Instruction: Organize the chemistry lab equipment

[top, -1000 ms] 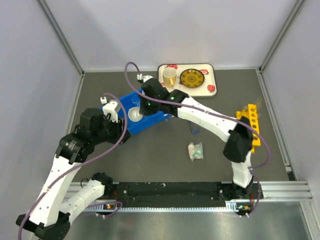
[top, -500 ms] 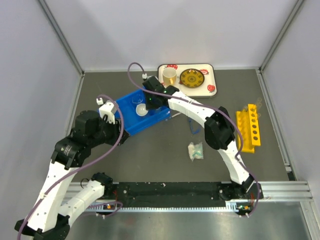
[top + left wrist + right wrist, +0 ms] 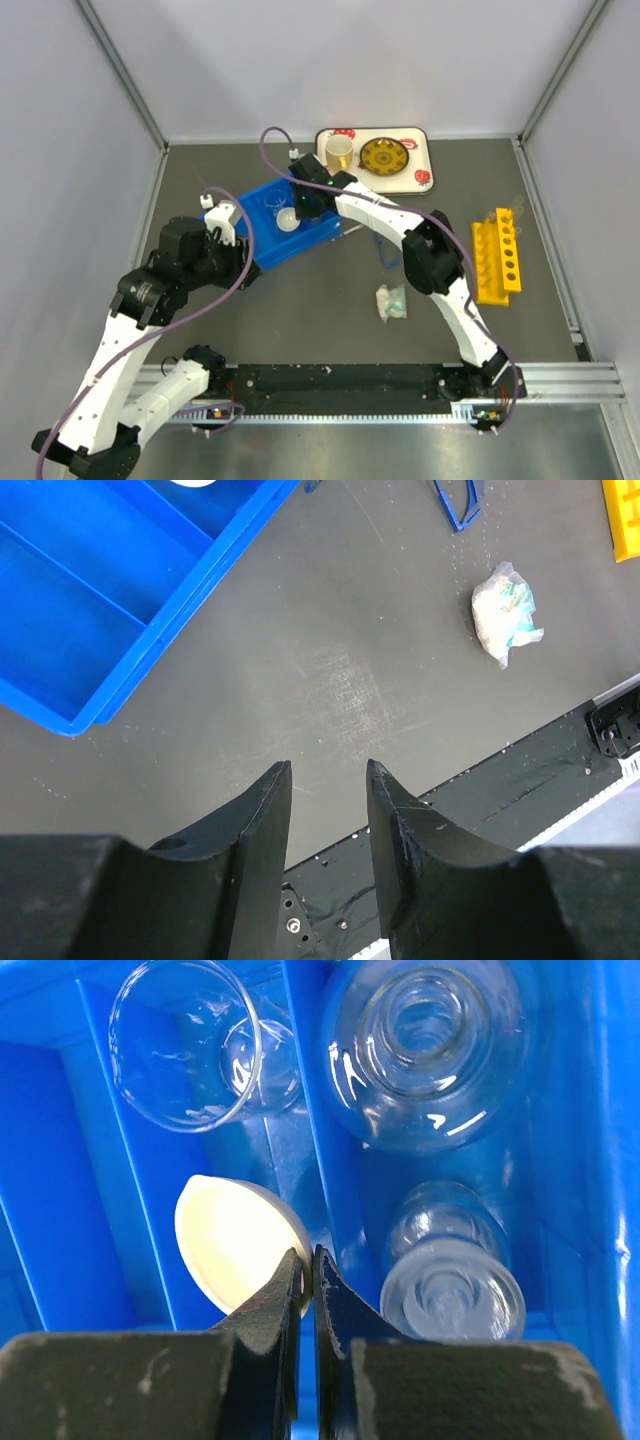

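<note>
1. My right end effector (image 3: pixel 307 1260) is pinched shut on the thin rim of the white dish (image 3: pixel 232 1240). The bowl hangs off to the left of the jaws.
2. The dish is inside the blue divided bin (image 3: pixel 285 245), which sits left of centre on the surface, toward the far edge. It is over the same compartment as the clear beaker (image 3: pixel 185 1055) but apart from it. I cannot tell whether it rests on the bin floor.
3. To set it down well, I judge I should lower slowly and level. A rim pinch lets the bowl swing, so I should open only once it is seated.
4. A round flask (image 3: pixel 430 1045) and a smaller glass bottle (image 3: pixel 450 1275) fill the compartment right of my jaws, the bottle just beside them. Drawing straight up afterwards should avoid clipping the glass.
5. My left end effector (image 3: pixel 325 775) is partly open and holds nothing. It is above bare surface off the bin's near corner.
6. Left to sort, as I judge it, are two things. The white-and-teal packet (image 3: pixel 505 615) lies toward the near edge. The blue-rimmed goggles (image 3: pixel 388 255) lie between the bin and the yellow tube rack (image 3: pixel 497 262).
</note>
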Robot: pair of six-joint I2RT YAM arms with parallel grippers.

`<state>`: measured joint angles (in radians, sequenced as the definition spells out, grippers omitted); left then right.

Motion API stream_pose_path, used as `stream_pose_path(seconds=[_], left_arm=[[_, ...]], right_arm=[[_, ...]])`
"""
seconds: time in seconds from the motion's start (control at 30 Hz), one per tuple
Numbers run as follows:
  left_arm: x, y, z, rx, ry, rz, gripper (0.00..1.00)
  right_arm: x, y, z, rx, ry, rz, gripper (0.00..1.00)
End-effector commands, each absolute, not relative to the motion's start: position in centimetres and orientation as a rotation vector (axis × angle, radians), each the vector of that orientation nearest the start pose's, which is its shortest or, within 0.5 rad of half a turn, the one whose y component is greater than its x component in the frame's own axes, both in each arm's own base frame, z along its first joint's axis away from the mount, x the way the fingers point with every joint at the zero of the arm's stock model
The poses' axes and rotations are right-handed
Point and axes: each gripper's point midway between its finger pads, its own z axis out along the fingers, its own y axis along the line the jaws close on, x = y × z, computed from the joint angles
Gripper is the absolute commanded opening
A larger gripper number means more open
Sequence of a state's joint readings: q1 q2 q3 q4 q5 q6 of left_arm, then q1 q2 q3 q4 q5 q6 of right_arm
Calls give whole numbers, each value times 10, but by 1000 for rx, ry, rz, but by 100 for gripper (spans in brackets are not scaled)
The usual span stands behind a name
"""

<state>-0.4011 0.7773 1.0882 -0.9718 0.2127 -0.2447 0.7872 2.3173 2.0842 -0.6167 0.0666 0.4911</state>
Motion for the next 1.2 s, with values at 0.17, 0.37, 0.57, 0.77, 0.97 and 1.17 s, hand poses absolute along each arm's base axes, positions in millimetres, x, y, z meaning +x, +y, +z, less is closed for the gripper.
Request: stream_pose_path(seconds=[0.17,0.37,0.57,0.77,0.97,1.17], left_arm=[[187,-132,254,320,2223,-592,41],[188,-132,252,326,2228,-590,41],[190,-133,251,328,2233,-589,41],[190,-132,250,326,2233,-585,41],[190,-132,249,318,2234,-585,41],[189,-132,250,307,2234,-591,41]], right_arm=[[422,443,92,-332,2435,564,0],[418,445,67,-340,2481,555,0],[419,445,62,-347,2486,548,19],[418,445,83,-352,2458,560,28],[416,441,119,-374,2398,550,29],[409,436,159,-399,2334,531,30]])
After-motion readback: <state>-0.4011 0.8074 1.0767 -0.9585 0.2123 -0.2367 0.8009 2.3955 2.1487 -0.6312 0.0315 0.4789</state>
